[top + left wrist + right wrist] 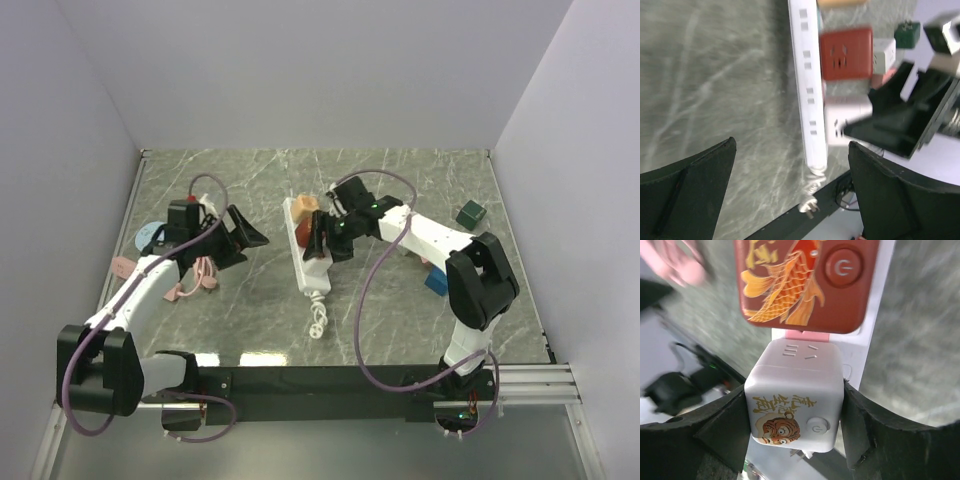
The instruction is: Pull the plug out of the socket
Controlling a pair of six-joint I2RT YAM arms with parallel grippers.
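Sockets run along a white power strip (310, 272) held up over the middle of the dark marbled table (400, 180), its short cord and plug end (317, 326) trailing off the near end.

Three things sit on the strip. A tan block (305, 205) is at the far end. A red adapter (805, 285) with a gold fish and a round power button comes next along it. Just beside that, towards the strip's cord end, is a white cube plug (795, 400) with a small tiger face and a button on its side.

The right claw (322, 243) reaches over the strip from its right side and grips the white cube: both black fingers (715, 435) press flat against opposite sides of it. From the left wrist camera the cube looks seated against the strip's face, though the picture is blurred.

The left claw (245, 243) hangs to the left of the strip, apart from it, jaws spread wide with only bare table between them and pointing towards the strip.

Further left of the strip, beside the left arm, lie some pink bits (195, 280) and a pale blue disc (150, 237). Well to the right of the strip are a dark green block (471, 212) and a blue block (436, 283), the blue one partly under the right arm.
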